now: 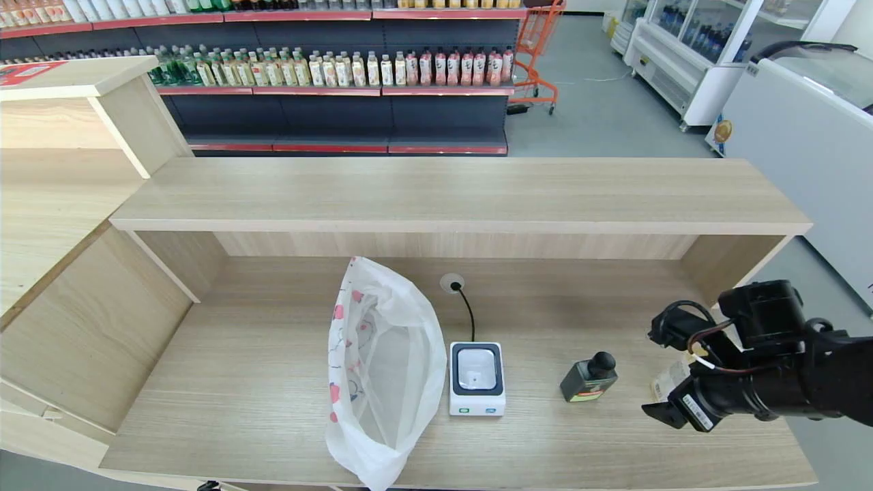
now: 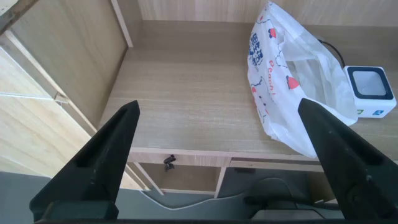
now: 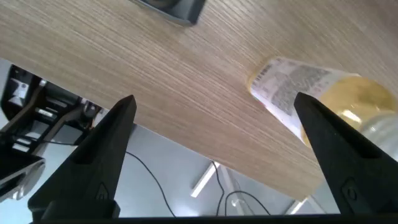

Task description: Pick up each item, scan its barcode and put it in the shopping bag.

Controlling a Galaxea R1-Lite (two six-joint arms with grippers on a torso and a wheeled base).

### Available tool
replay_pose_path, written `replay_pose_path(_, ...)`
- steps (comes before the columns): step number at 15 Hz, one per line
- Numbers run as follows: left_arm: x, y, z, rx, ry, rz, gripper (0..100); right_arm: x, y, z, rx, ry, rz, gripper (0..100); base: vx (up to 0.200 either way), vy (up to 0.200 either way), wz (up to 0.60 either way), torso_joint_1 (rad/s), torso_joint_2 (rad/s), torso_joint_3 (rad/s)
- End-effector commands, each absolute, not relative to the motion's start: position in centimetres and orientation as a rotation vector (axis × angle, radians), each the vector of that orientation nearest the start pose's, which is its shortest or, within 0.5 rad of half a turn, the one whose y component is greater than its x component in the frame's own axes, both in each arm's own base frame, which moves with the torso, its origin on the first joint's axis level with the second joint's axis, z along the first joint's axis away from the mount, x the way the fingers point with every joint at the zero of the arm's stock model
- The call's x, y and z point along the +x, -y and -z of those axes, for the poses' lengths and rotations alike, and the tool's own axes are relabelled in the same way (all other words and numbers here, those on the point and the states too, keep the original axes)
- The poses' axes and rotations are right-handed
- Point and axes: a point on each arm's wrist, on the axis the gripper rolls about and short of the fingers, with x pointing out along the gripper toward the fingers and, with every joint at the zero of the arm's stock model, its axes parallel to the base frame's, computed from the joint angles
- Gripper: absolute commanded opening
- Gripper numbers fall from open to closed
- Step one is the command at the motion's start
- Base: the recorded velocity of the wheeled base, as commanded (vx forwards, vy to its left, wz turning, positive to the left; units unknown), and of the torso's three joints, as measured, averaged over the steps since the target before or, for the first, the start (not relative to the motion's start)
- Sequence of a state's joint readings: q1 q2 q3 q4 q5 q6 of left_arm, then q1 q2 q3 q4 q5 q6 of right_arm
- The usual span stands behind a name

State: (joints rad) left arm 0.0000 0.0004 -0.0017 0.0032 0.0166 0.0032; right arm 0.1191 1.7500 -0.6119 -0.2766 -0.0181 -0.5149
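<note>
The left gripper [image 2: 217,165] has its two dark fingers spread wide with nothing between them. It hangs off the near edge of a pale wooden counter [image 1: 239,382]. The right gripper [image 3: 221,155] is also wide open and holds nothing. It sits at the lower right of the head view, low over the counter's right end. A clear bottle [image 3: 311,87] of pale yellow liquid with a white label lies on its side there, close by one finger and not clamped.

At lower centre of the head view a white shopping bag [image 1: 382,368] with red and blue print lies open-mouthed, reaching the counter's near edge. Just to its right sits a small white barcode scanner [image 1: 477,377] with a dark window facing up. Further right, apart from the scanner, lies a dark green bottle [image 1: 588,379] with a black cap.

A black cable [image 1: 469,310] runs from the scanner back to a round hole [image 1: 452,282] in the counter. Above that a raised wooden ledge [image 1: 443,191] crosses the middle of the frame. Across the top, store shelves [image 1: 327,68] hold rows of drink bottles, an orange cart [image 1: 539,48] stands at upper centre right, and white freezers [image 1: 784,123] fill the upper right.
</note>
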Motion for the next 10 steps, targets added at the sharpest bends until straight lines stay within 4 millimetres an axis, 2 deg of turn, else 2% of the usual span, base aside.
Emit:
replay_pose_path(1, -2.3, 0.0, -7.6, 0.003, -0.002, -0.017, 100, 27.4, -4.0, -6.9, -0.524, -0.848, -0.407, 100, 0.0, 0.0, 0.0, 0.0, 0.0, 0.0)
replay_pose_path(3, -2.3, 0.0, -7.6, 0.003, -0.002, -0.017, 100, 28.2, -4.5, -6.6, -0.547, -0.817, -0.493, 100, 0.0, 0.0, 0.0, 0.0, 0.0, 0.0)
replay_pose_path(7, -2.3, 0.0, -7.6, 0.003, -0.002, -0.017, 100, 30.7, -5.0, -5.5, -0.639, -0.793, -0.548, 100, 0.0, 0.0, 0.0, 0.0, 0.0, 0.0)
replay_pose_path(10, -2.3, 0.0, -7.6, 0.003, -0.002, -0.017, 100, 31.7, -6.4, -4.6, -0.641, -0.748, -0.607, 100, 0.0, 0.0, 0.0, 0.0, 0.0, 0.0)
